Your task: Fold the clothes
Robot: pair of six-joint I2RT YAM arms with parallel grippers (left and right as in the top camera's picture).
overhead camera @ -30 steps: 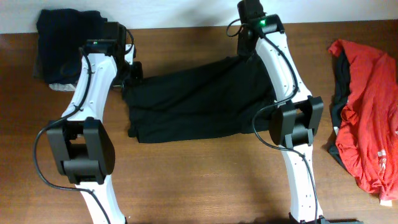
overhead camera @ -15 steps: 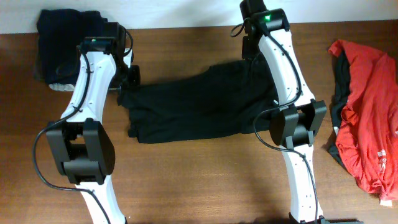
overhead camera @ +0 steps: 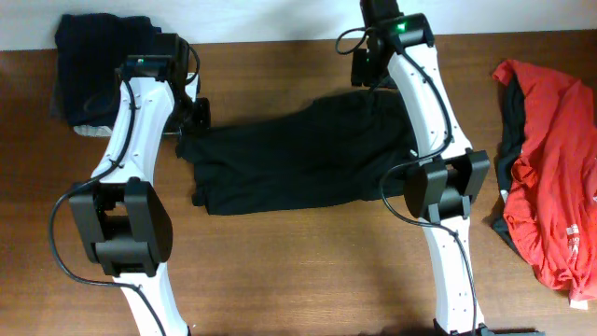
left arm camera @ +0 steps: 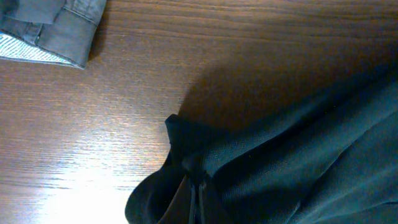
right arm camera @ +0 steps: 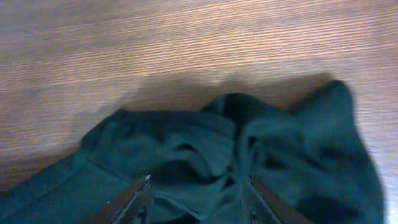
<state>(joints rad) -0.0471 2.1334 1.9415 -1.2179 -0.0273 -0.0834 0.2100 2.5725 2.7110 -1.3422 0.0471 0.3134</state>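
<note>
Seemingly 1 dark pile [overhead camera: 93,65] is folded at far left, while the black garment [overhead camera: 298,159] lies half-folded mid-table [overhead camera: 308,271], left gripper [left arm camera: 193,196] clamped on its corner, right gripper [right arm camera: 198,196] spread above its bunched far corner, and the red garment [overhead camera: 550,168] lies crumpled at right.

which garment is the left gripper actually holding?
The black garment spread mid-table: the left gripper is shut on its corner. The folded dark pile at the far-left corner and the red garment at the right edge lie untouched.
</note>
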